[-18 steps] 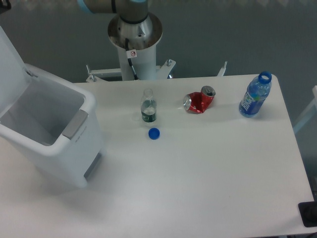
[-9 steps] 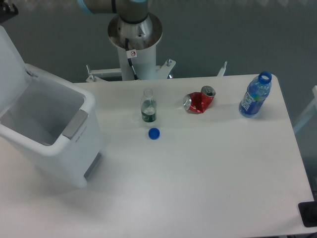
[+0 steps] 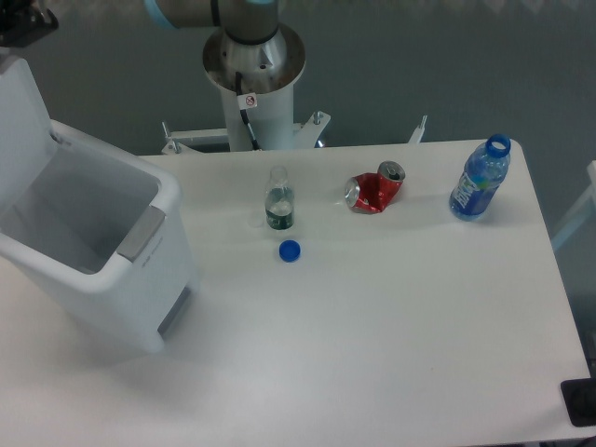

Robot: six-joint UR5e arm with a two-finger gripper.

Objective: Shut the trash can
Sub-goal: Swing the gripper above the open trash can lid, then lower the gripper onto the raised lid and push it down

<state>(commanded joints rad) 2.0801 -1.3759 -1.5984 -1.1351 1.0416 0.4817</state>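
Trash can (image 3: 88, 242) open (claw (image 3: 23, 23) now nearer lid).

We see white table (image 3: 391, 326). Small glass bottle (image 3: 279, 200) upright, blue cap (image 3: 290, 250) at its 5 o'clock; crushed red can (image 3: 374, 190) at 3; blue bottle (image 3: 480, 179) further at 3.

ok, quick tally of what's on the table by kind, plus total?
Trash can: 1, white, lid open
Bottles: 2, small clear bottle uncapped and blue bottle capped, both upright
Crushed can: 1, red
Loose cap: 1, blue
Total: 5
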